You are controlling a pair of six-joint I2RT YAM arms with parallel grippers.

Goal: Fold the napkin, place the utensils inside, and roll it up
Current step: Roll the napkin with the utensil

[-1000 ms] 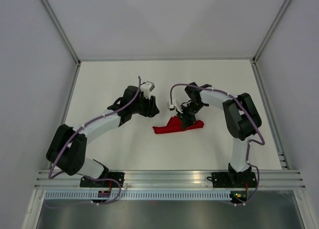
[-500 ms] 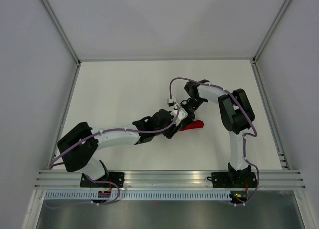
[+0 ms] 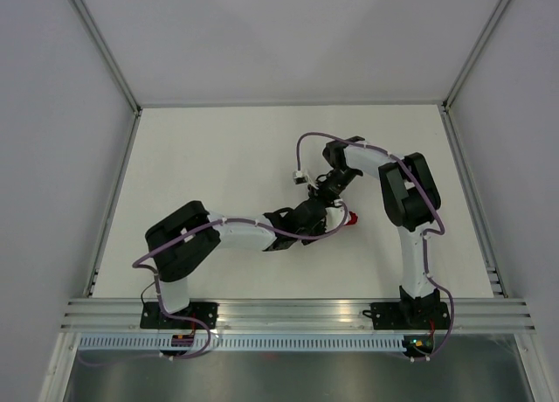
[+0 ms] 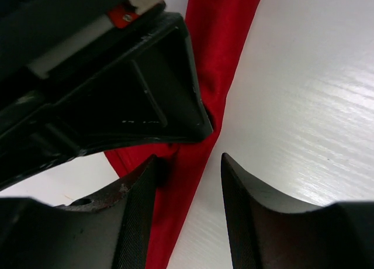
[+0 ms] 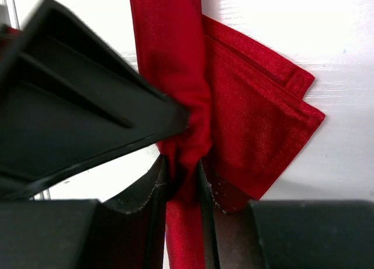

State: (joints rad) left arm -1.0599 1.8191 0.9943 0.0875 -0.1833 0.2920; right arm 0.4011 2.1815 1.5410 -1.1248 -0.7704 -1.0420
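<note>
right gripper (image 5: 182, 175) pinching a bunched fold of the red napkin (image 5: 251, 105), left gripper (image 4: 190, 162) close beside, jaws parted (roughly halfway) over its edge

Bright even overhead light is filling the top view, the table (image 3: 218, 157) reading near white and the arms (image 3: 236, 236) casting only faint soft shadows. Wrist views are showing streaky glare on that surface. The near fingers (image 4: 140, 222) are blurring out dark, while the napkin (image 5: 245, 105) weave is coming through sharp
</note>
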